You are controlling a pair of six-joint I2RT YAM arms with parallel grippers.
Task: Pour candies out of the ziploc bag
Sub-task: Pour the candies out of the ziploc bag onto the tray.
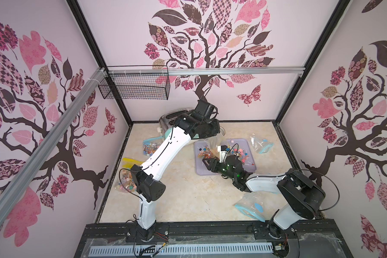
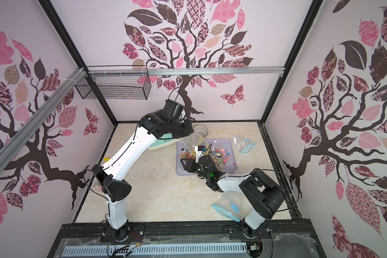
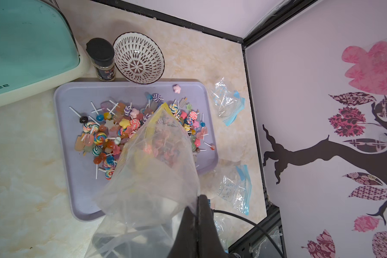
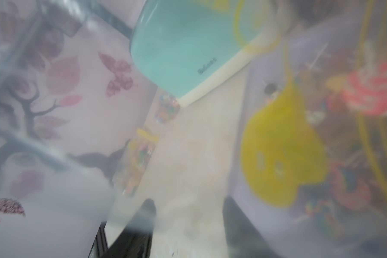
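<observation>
My bench (image 3: pixel 20 156): tray (image 3: pixel 81 189) under an upended bag (image 3: pixel 152 178).
Left jaws pinched tight on bag, mouth down over tray; right jaws blurred behind film, part open; candies (image 3: pixel 112 129) heaped on tray.

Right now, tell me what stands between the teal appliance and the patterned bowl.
A small jar with a black cap stands between the teal appliance and the bowl. Only the left wrist view shows it; the top views do not.

Pink tree-decal walls (image 1: pixel 121 33), marble-look floor (image 1: pixel 188 201), wire basket (image 1: pixel 134 89) on alu rail (image 1: pixel 232 72).
</observation>
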